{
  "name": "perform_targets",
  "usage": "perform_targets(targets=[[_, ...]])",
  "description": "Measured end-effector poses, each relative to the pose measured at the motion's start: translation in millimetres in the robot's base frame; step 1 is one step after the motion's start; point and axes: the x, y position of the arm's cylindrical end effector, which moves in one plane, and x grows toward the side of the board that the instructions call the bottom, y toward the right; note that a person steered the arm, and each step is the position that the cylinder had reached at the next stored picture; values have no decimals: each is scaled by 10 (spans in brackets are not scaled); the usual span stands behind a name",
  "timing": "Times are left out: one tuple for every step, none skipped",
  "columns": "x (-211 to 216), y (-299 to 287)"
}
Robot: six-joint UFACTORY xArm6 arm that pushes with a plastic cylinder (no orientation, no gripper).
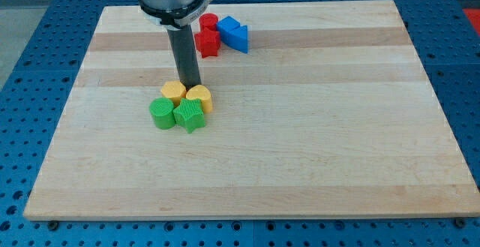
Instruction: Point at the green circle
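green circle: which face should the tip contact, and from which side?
No gripping here, only contact. The green circle has its left and bottom sides free; the green star touches its right, and the yellow block sits at its upper right. My tip is above the cluster, so probably swing round and approach from the view's left.

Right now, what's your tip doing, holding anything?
My tip: no hand, holds nothing; it sits just above the yellow blocks, not at the green circle.

My tip (pixel 190 84) sits at the top edge of a tight cluster: yellow hexagon (pixel 173 91), yellow heart (pixel 199 97), green circle (pixel 160 113), green star (pixel 189 115). Toward the view's top, well apart: red cylinder (pixel 208 22), red block (pixel 207 43), blue block (pixel 232 33) on the wooden board (pixel 337 127).
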Motion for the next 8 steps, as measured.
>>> perform_targets(targets=[[0, 0], [0, 288], [28, 654], [467, 877], [1087, 850], [1376, 407], [1344, -72], [1196, -288]])
